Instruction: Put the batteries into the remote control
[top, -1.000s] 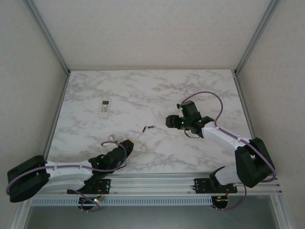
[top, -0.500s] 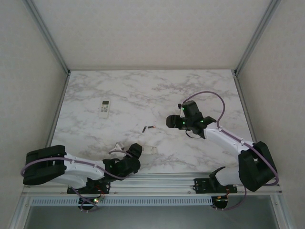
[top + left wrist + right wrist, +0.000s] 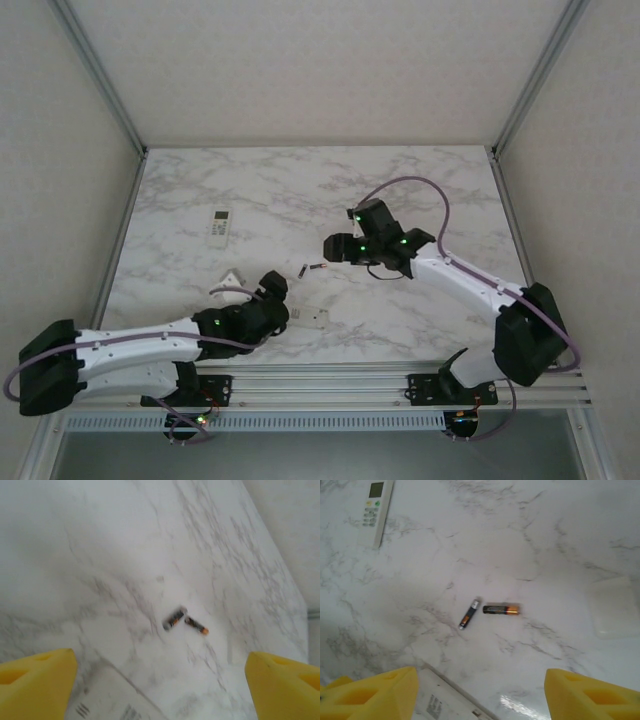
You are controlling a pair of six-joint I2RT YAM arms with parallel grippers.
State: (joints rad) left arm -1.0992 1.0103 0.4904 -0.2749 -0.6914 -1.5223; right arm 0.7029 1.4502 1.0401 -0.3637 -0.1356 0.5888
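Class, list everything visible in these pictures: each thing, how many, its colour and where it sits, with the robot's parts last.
table: one, white-grey marble, under everything.
remote: one, white, buttons up, far left.
batteries: two, dark with orange ends, mid-table.
slab: one, white, labelled, near side by the left gripper; perhaps a remote's back.
square: one, pale, right of the batteries.
left gripper: one, yellow fingers, open.
right gripper: one, yellow fingers, open.

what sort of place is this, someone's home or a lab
Most likely a robot lab test cell, not a home: a marble-pattern table boxed in by blank white walls and metal rails, two arms bolted at its near edge, with a remote and loose batteries laid out.
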